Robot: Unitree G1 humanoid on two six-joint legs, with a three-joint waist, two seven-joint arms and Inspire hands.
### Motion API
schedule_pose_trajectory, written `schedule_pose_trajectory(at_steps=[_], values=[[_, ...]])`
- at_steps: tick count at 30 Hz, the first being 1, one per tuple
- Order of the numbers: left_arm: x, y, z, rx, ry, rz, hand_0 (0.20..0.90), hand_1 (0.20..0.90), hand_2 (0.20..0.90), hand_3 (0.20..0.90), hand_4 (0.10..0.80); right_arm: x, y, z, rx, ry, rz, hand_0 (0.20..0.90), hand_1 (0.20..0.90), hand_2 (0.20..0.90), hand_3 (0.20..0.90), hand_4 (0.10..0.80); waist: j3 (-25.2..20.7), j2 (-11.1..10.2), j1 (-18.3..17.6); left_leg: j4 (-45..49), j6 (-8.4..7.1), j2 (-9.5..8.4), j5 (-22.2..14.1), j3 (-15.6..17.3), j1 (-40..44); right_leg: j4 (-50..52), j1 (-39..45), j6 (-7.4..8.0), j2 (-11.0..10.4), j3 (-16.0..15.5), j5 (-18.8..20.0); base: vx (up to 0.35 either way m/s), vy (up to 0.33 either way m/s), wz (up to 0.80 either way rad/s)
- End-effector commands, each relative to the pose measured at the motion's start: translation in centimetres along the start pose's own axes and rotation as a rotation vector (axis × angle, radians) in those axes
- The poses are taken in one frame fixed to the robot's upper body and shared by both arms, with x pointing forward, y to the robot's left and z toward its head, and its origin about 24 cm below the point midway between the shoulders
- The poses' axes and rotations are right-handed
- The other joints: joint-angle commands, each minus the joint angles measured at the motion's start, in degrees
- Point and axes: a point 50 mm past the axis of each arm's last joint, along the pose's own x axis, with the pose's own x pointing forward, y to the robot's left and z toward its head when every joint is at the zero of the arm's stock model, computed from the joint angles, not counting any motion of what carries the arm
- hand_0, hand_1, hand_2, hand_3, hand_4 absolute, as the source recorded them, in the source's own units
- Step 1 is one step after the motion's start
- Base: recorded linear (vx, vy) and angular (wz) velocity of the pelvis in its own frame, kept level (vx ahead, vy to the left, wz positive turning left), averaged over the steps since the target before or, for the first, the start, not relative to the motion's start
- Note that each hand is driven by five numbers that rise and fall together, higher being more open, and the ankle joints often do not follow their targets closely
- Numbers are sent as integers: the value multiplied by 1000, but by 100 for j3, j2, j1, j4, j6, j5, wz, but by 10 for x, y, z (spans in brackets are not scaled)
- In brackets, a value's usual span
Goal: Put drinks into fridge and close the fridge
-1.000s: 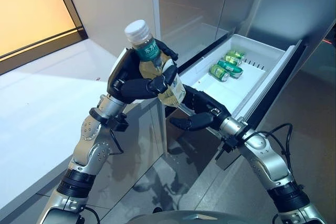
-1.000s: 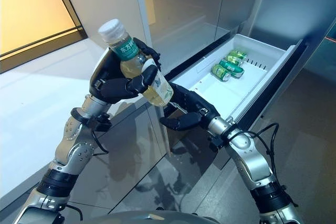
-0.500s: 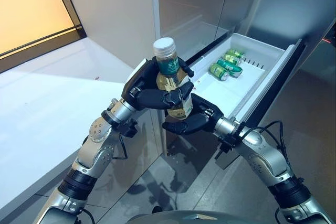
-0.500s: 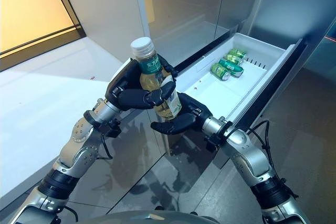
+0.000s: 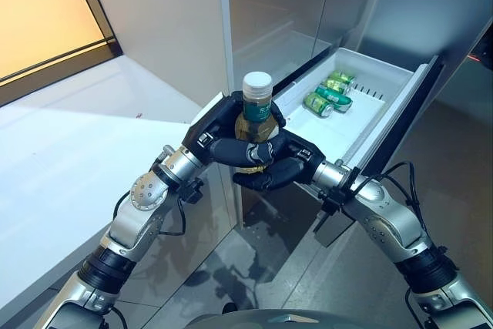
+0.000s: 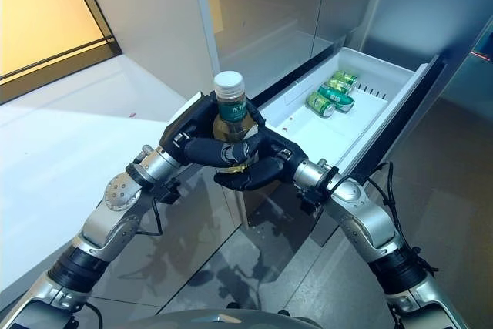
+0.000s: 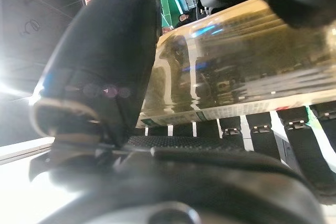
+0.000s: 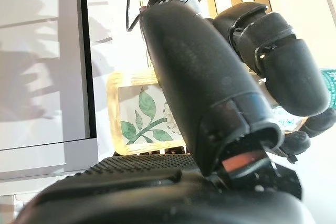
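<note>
A clear bottle of yellowish tea with a white cap and green label stands upright just off the near left corner of the open fridge drawer. My left hand is shut round its upper body. My right hand cups the lower part from below, its fingers spread open. In the left wrist view the bottle lies across my palm, and the right wrist view shows its leaf label past my thumb. Four green cans lie at the far end of the white drawer.
The drawer's dark front panel juts out to the right. Grey fridge doors rise behind the drawer. A white ledge runs along the left, beside a grey cabinet face below my hands.
My left hand has carried the bottle right and down and turned it upright by the drawer's corner. My right hand rose under it and cupped its base.
</note>
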Motion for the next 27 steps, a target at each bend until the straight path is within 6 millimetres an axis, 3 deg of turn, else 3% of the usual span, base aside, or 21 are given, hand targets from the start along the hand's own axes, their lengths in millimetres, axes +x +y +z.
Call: schedule_pose_trajectory(at_steps=[1,5,7,8,10,16,27], values=[[27,13,49,120,-264,2,300,300,300,200,100,6,19,103,-207,-495,122,900,900,900,900,800,-580,-151,19,9,62,0,-342,428,20,24,-180,322,-142,-39,326,0,0,0],[26,15,48,96,-268,7,300,300,300,200,100,6,16,103,-181,-481,115,900,900,900,900,800,-585,-156,12,9,51,11,-333,435,-6,24,-211,324,-130,-25,336,0,0,0],[26,15,49,73,-282,2,300,300,300,200,100,6,16,97,-154,-444,126,476,476,476,406,306,-594,-161,5,9,45,16,-329,427,-16,24,-224,327,-125,-12,342,0,0,0],[26,13,49,54,-298,-1,300,300,300,200,100,8,16,91,-137,-399,138,396,396,396,313,213,-598,-164,-7,9,40,21,-320,420,-29,24,-234,325,-122,2,343,0,0,0],[26,11,50,44,-316,-7,300,300,300,200,100,9,17,83,-122,-357,139,300,300,300,200,100,-592,-163,-16,9,38,30,-362,411,2,24,-203,330,-119,1,305,0,0,0],[30,-3,58,20,-375,-65,300,300,300,200,100,12,15,60,-91,-231,114,300,300,300,200,100,-567,-182,-35,9,26,44,-348,378,2,24,-186,327,-116,-11,308,0,0,0],[32,-14,64,-27,-414,-128,300,300,300,200,100,15,10,55,-117,-192,65,300,300,300,200,100,-549,-201,-29,9,28,35,-353,360,3,24,-182,342,-122,-10,312,0,0,0]])
